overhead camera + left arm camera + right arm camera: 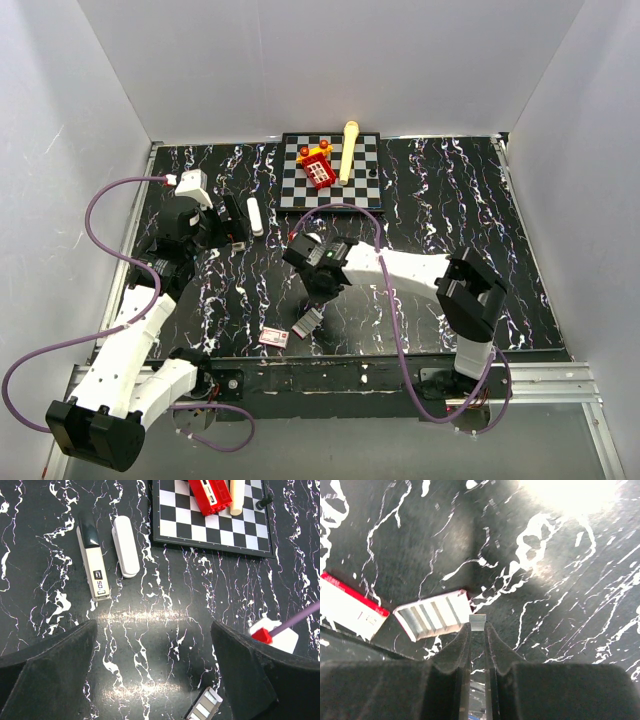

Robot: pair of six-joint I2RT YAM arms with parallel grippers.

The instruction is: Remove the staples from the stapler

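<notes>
Pinching staples [478, 622] near tray [432, 620], right gripper [478, 629]

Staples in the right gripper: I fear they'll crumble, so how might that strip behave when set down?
The staples are a thin sliver pinched at the very tips of the right gripper, so probably light and easily dropped. Such a narrow strip may snap if squeezed sideways. On the glossy table it would likely lie flat and slide, not roll.

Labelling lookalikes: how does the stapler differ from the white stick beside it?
The stapler is grey with a black end and printed label; the white stick is plain white. The stapler is longer and square-edged; the white stick shorter, rounded. Both lie flat, roughly parallel, not touching.
</notes>
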